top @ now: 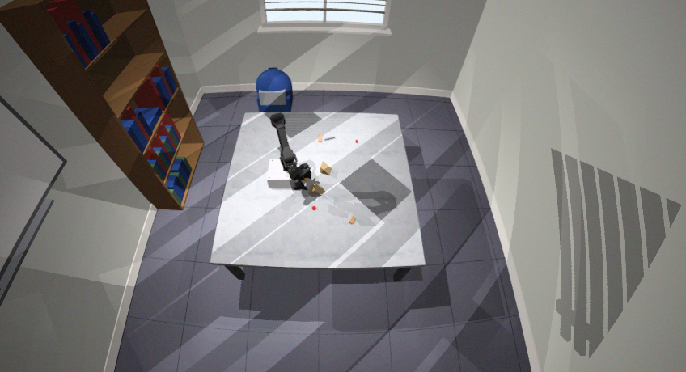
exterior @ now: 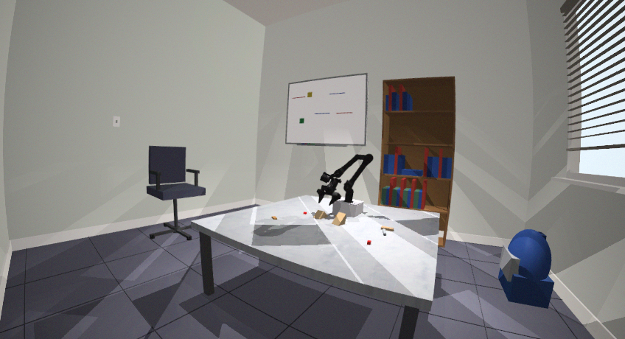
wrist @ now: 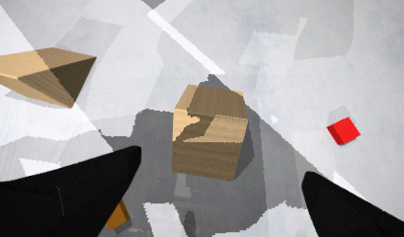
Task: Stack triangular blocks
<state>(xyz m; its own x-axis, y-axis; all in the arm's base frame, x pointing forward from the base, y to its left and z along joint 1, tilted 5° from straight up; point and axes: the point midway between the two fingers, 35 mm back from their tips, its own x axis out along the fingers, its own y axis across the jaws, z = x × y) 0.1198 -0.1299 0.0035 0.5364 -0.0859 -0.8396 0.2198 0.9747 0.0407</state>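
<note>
Looking down past our own gripper (wrist: 218, 197), we see its two dark fingers spread wide with nothing between them, one at each lower corner of the wrist view, so the gap is ready to take a block. Just beyond that gap lies one triangular block (wrist: 208, 133), resting on the table (top: 385, 253); from this angle it reads almost as a cube, and we cannot tell which face is the slope. We judge that we hover above it in order to come down around it, the wide spread leaving room on both sides so we do not nudge it. Farther off, up and to the left in the wrist view, sits the other triangular block (wrist: 45, 74), apart from the first and showing its wedge shape plainly; the two are not yet joined. To the right a small red cube (wrist: 343, 130) lies near enough that a careless sweep could send it sliding. At the lower edge a small orange piece (wrist: 119, 216) peeks out by one finger. In the exterior view the arm's white base (exterior: 354, 208) stands just behind both blocks
</note>
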